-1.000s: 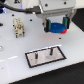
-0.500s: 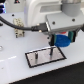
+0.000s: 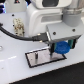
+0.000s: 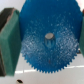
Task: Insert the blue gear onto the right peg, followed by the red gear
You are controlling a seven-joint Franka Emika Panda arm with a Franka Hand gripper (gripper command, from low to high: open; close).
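The blue gear [image 3: 62, 48] is a toothed bright blue disc held between my gripper's fingers [image 3: 51, 48], just above the right end of the light black-rimmed plate [image 3: 40, 59]. My gripper [image 3: 61, 50] is shut on it. In the wrist view the blue gear [image 4: 47, 40] fills the frame, with a small grey round spot at its centre and a green finger pad [image 4: 9, 40] on either side. The right peg is hidden behind the gear and gripper. A thin pin [image 3: 36, 56] stands at the plate's left end. The red gear is out of view.
A small rack with pale parts [image 3: 19, 25] stands at the back on the exterior view's left. A black cable [image 3: 15, 36] curves across the white table [image 3: 15, 67]. The large white arm body [image 3: 50, 15] hangs over the plate.
The gripper has come down with the blue gear towards the plate's right end. The gear stays gripped throughout.
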